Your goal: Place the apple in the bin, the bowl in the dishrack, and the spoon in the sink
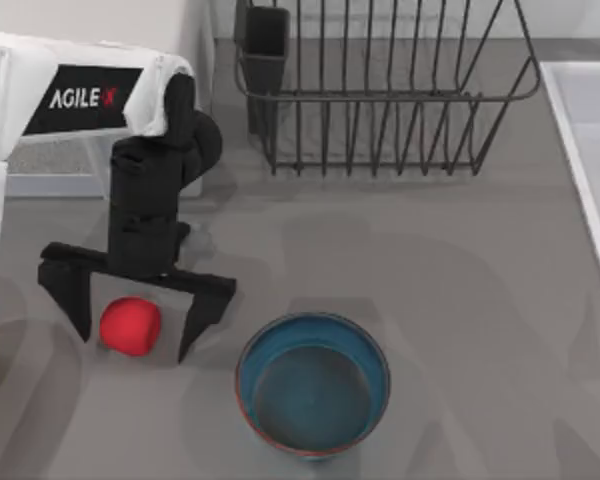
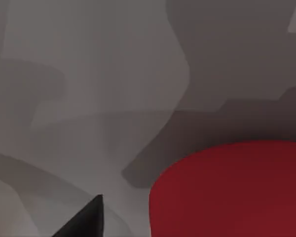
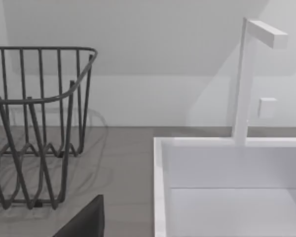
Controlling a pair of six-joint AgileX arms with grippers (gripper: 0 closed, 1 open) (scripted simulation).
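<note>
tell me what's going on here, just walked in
The left end effector is down at the table with its fingers open on either side of the apple, not yet closed on it. The left wrist view shows the apple close up. The bowl sits empty on the table beside it, to the right. The dishrack stands empty at the back, and the sink lies at the table's right edge.

The small smooth red apple (image 1: pixel 130 325) sits between the left gripper's (image 1: pixel 135 335) spread fingers, the round blue glazed bowl (image 1: pixel 313 384) upright just beside them.
</note>
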